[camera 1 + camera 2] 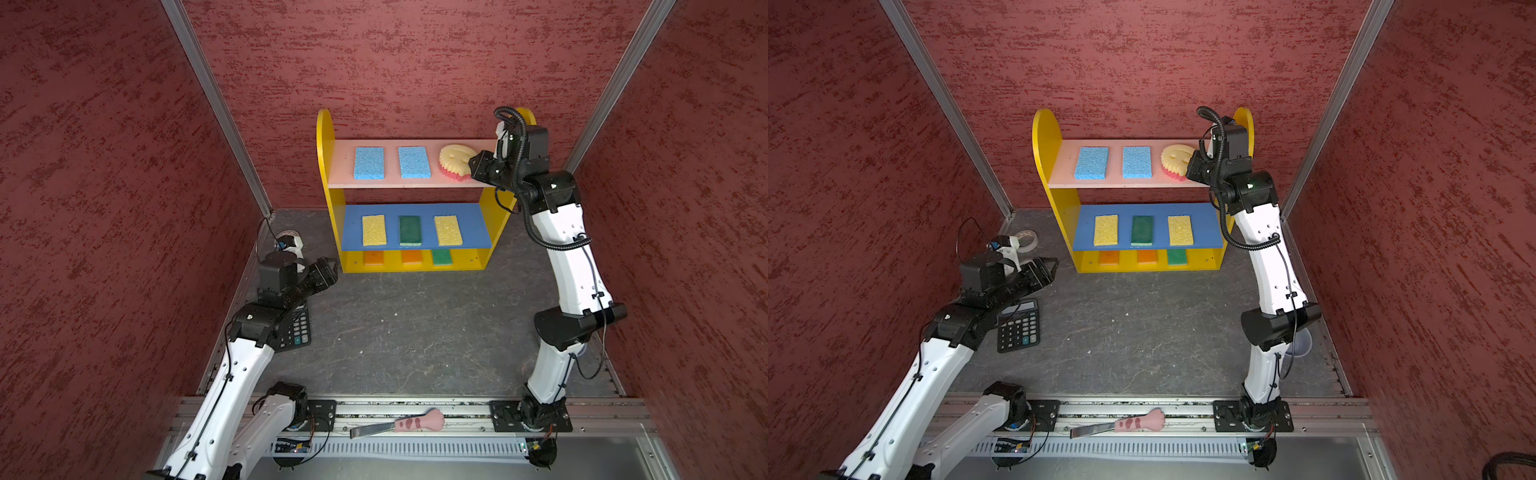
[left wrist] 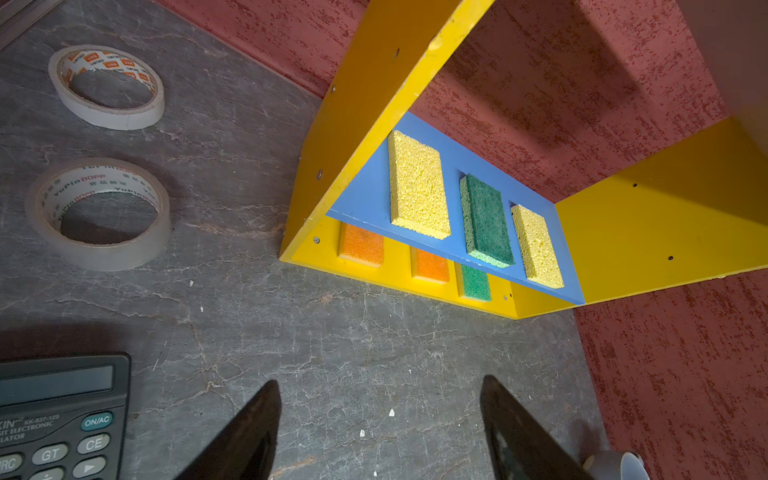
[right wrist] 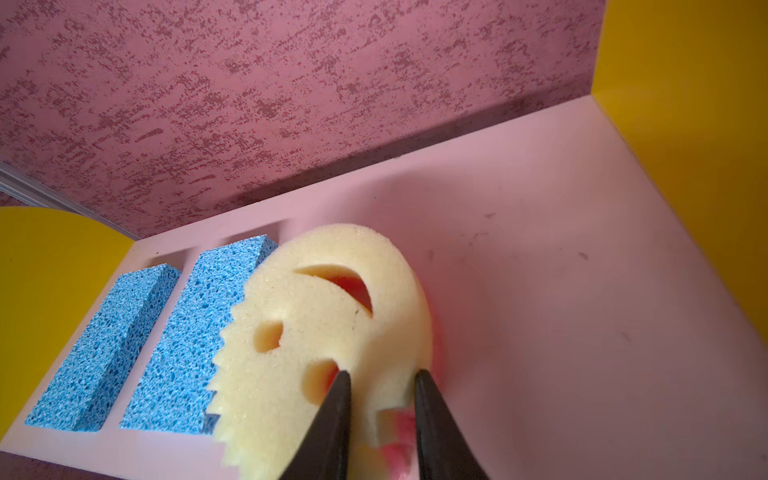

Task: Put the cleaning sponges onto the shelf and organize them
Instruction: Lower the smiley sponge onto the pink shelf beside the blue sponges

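Note:
The shelf [image 1: 324, 141] [image 1: 1040, 141] [image 2: 374, 83] stands against the back wall. Two blue sponges [image 1: 369, 163] [image 1: 413, 162] lie flat on its pink upper board [image 3: 540, 249]. Beside them the round yellow smiley sponge [image 1: 455, 160] [image 1: 1177, 160] [image 3: 332, 299] tilts up off the board, with my right gripper [image 1: 471, 162] [image 1: 1192, 160] [image 3: 383, 374] shut on its rim. The blue board carries two yellow sponges [image 1: 374, 230] [image 1: 448, 230] and a green one [image 1: 410, 230]. Two orange sponges [image 1: 374, 257] [image 1: 411, 257] and a green one [image 1: 441, 257] rest on the base. My left gripper [image 1: 332, 266] [image 1: 1052, 264] [image 2: 380, 382] hangs open and empty over the floor, left of the shelf.
A black calculator [image 1: 297, 328] [image 2: 62, 415] lies under my left arm. Two tape rolls [image 2: 106, 87] [image 2: 99, 214] sit in the back left corner. A pink cat-paw tool [image 1: 415, 424] lies on the front rail. A grey cup [image 2: 615, 465] stands by the right wall.

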Available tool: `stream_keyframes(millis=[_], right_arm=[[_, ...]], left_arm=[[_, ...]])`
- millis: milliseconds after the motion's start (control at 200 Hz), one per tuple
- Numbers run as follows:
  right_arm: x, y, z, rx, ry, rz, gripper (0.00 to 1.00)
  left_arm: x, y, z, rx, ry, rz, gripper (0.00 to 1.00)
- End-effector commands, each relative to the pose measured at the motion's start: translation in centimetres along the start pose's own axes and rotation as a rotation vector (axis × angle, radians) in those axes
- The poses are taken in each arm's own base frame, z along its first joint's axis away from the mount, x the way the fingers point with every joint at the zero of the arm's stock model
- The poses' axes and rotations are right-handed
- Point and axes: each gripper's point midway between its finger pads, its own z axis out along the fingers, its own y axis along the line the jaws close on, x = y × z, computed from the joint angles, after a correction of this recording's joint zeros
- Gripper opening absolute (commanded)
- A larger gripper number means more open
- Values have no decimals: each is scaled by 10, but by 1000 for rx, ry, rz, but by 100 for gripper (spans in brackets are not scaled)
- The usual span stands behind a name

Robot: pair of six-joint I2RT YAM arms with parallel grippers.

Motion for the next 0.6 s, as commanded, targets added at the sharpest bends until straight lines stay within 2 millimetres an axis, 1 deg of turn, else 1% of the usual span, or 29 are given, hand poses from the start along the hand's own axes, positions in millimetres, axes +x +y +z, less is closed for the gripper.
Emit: stream_keyframes(millis=[0,60,150,341,461,546,596], right_arm=[[5,-10,14,27,15,19,28],[2,-10,14,31,1,20,29],[-4,-6,11,15,-22,18,38],[-25,3,-9,-8,-86,16,48],[-35,8,-26,-23,-120,13,50],[-37,15,-38,-47,-126,2,50],[-36,20,-44,-59,-128,-8,48]], left_arm=[[4,2,3,2,17,2,75],[4,2,4,3,19,1,76],[3,1,5,5,20,0,76],[1,-1,7,17,25,-8,76],[0,-3,7,21,24,-10,76],[-3,-5,6,23,19,-10,76],[-5,-5,6,23,16,-9,76]])
